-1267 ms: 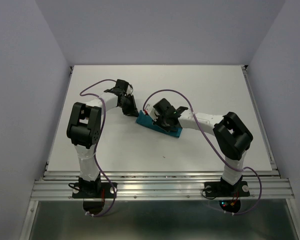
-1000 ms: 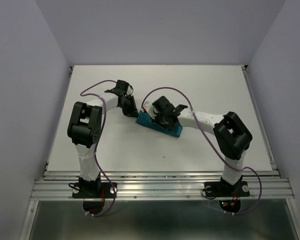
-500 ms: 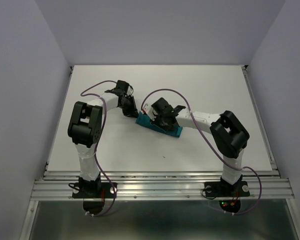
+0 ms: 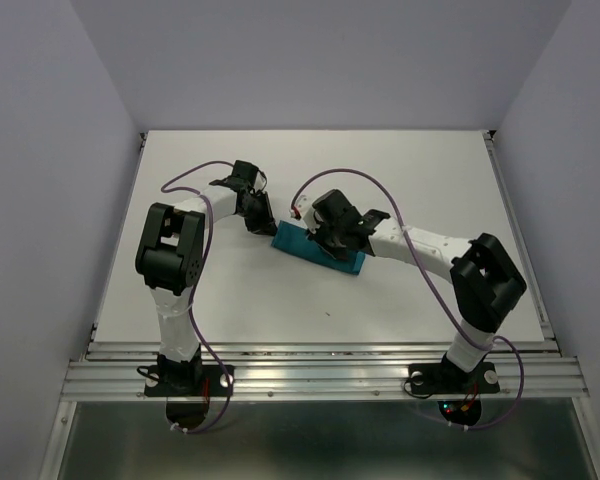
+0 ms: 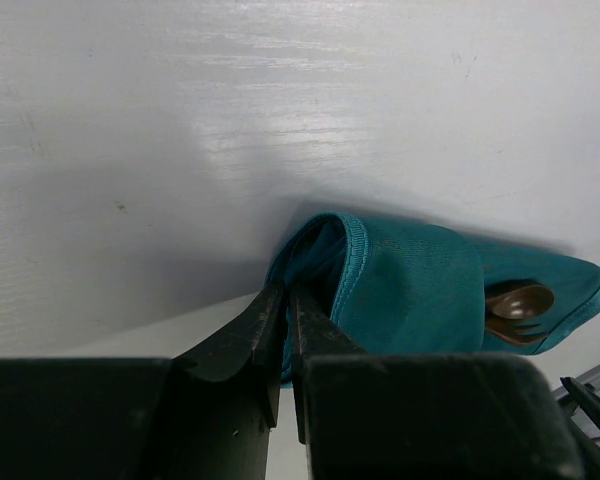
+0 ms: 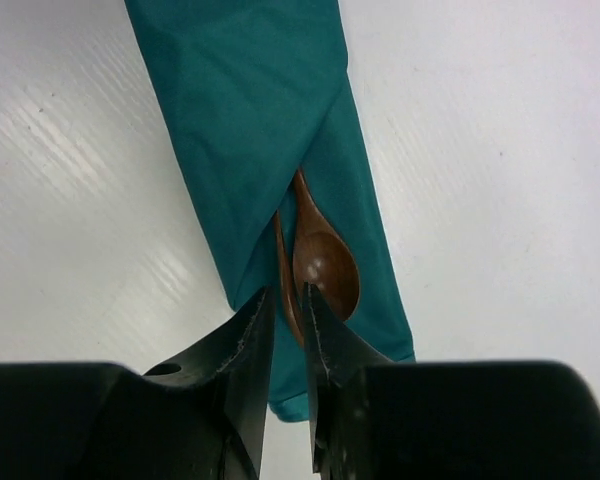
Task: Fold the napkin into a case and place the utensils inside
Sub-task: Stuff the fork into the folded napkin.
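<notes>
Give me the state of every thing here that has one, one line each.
napkin, folded into a narrow strip, lying on the table.
spoon, tucked into the fold, bowl sticking out.
fork, tucked in beside the spoon, tines showing.
left gripper, shut on the napkin's far end.
right gripper, jaws almost together at the utensils' exposed ends; whether it grips is unclear.
</notes>
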Robot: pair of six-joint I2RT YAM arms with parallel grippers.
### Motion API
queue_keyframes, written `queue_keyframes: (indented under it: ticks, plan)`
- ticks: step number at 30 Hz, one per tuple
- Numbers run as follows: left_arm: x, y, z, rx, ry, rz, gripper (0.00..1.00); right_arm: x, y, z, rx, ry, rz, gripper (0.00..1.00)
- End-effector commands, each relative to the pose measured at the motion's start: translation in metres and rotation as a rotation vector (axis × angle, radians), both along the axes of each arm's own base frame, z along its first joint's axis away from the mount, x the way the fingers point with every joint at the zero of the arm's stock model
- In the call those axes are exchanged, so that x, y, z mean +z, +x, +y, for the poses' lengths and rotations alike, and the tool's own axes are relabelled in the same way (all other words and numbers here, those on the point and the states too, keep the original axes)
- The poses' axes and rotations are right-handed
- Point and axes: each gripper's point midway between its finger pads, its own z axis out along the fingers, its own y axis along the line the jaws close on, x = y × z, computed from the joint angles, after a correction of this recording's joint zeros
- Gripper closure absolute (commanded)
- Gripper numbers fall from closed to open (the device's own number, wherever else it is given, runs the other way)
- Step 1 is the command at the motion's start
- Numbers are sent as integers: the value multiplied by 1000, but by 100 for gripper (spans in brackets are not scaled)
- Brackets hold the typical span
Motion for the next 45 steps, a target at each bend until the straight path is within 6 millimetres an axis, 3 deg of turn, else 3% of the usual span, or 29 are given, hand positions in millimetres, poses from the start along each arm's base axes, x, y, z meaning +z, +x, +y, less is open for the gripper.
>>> queue_keyframes:
  ticks: [1, 4, 7, 11, 30, 37, 42, 45]
  plan:
    - [5, 1, -5, -26, -7, -14, 82, 14, 3, -4, -92, 103, -15, 82]
    - [5, 1, -5, -27, -8, -14, 82, 11, 8, -6, -159, 140, -13, 92]
    - [5, 1, -5, -27, -8, -15, 82, -5, 6, -7, -179, 119, 18, 99]
    - [5, 1, -5, -28, -5, -14, 82, -18, 2, -7, -170, 110, 48, 99]
    - [3, 2, -7, -29, -7, -8, 82, -34, -19, 3, -96, 132, 155, 99]
    - [3, 2, -7, -27, -7, -7, 82, -30, -21, 4, -81, 138, 156, 99]
    - [3, 2, -7, -30, -6, -8, 82, -2, -3, -2, -140, 170, 28, 99]
    - [3, 1, -8, -32, -7, -8, 82, 4, 8, -8, -193, 172, -34, 99]
